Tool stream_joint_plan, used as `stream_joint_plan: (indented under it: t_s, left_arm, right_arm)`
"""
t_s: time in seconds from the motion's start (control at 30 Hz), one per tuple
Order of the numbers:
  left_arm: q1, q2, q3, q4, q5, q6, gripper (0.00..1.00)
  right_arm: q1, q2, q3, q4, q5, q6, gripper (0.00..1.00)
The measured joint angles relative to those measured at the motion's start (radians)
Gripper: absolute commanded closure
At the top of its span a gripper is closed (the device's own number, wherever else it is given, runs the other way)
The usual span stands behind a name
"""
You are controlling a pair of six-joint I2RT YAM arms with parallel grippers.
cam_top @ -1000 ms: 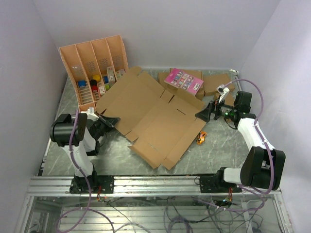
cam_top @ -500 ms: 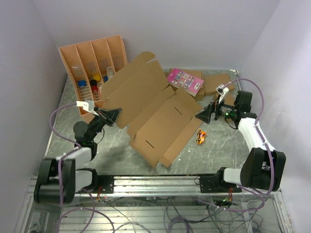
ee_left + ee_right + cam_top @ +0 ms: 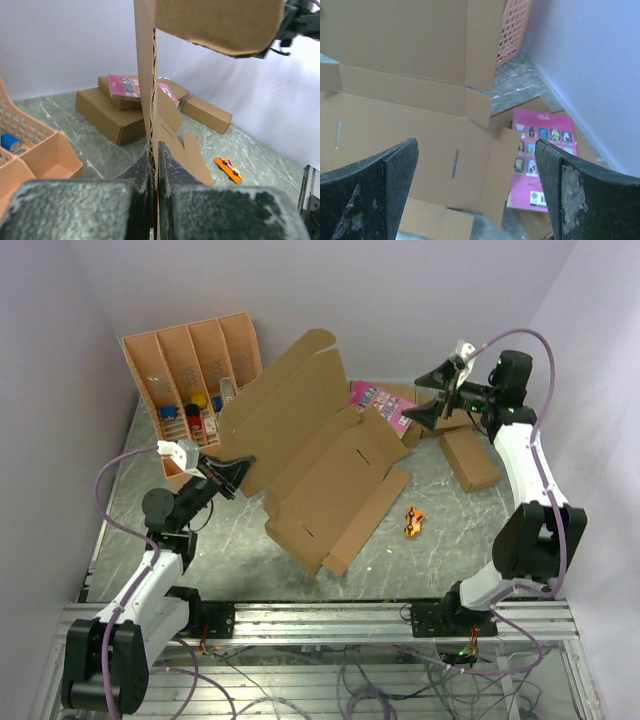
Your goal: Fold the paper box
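Left gripper (image 3: 237, 475) pinches paper box (image 3: 330, 475) left edge, flap tilted up; right gripper (image 3: 426, 395) wide apart, above tabletop (image 3: 450, 535) far-right corner.

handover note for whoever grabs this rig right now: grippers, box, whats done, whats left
Left gripper: shut on the left edge of the paper box, holding that side tilted up off the table.
Right gripper: open, holding nothing, raised near the pink booklet, apart from the box.
Box: its right part rests on the table, flaps spread out.
Done: one side lifted.
Left: fold up the other walls and flaps and close the box; nothing is tucked yet.
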Motion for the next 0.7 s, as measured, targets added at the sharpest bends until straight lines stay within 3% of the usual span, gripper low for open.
stream_joint_plan:
  t_s: [0.23, 0.5, 0.7]
  left_arm:
    - [-0.004, -0.019, 0.094, -0.058, 0.090, 0.041, 0.93]
    - [-0.006, -0.031, 0.282, -0.251, 0.208, 0.188, 0.93]
    - [-0.006, -0.021, 0.316, -0.298, 0.285, 0.236, 0.93]
  right_arm:
    - [0.056, 0.166, 0.223, -0.067, -0.006, -0.024, 0.00]
    - [0.092, 0.171, 0.274, 0.031, -0.031, 0.114, 0.04]
    - [0.098, 0.151, 0.251, 0.121, -0.087, 0.195, 0.11]
